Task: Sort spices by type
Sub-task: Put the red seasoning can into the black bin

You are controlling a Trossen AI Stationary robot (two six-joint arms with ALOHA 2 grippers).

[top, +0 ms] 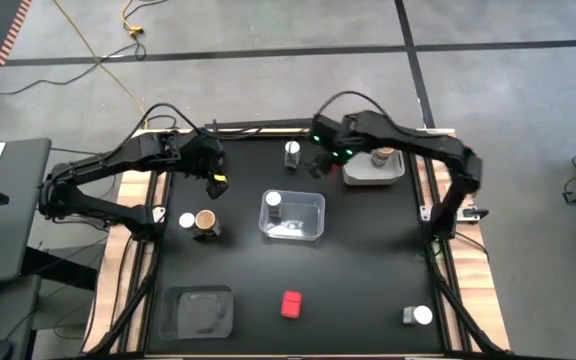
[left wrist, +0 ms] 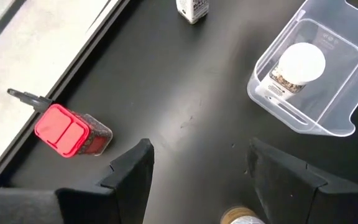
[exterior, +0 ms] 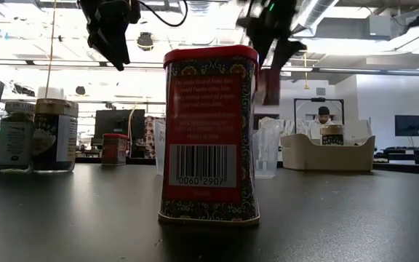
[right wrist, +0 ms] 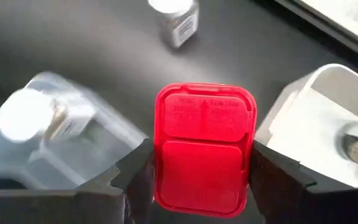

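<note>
My right gripper [top: 330, 163] is shut on a red boxy spice container [right wrist: 204, 149] and hovers between the clear tray [top: 313, 232] and the light grey tray [top: 400, 176]. That grey tray holds a tan-brown jar [top: 379, 157]. A white-lidded jar [top: 274, 201] stands in the clear tray. My left gripper [left wrist: 197, 155] is open above bare table at the far left, touching nothing. A red-lidded spice [left wrist: 70, 130] stands beyond it near the far edge. A big red tin [top: 291, 303] stands at the near middle. My right gripper pinches the red container between its two fingers, one finger [right wrist: 138, 171] on each broad side just below the red lid [right wrist: 166, 155]. The fingers come from above, pointing down. The container hangs upright below them, lifted clear of the table [exterior: 271, 86].
A white-lidded jar [top: 186, 220] and a tan-brown jar [top: 206, 220] stand side by side at the left. Another white-lidded jar [top: 293, 150] stands at the far middle, and one [top: 420, 315] at the near right. A dark grey tray [top: 200, 312] sits at the near left.
</note>
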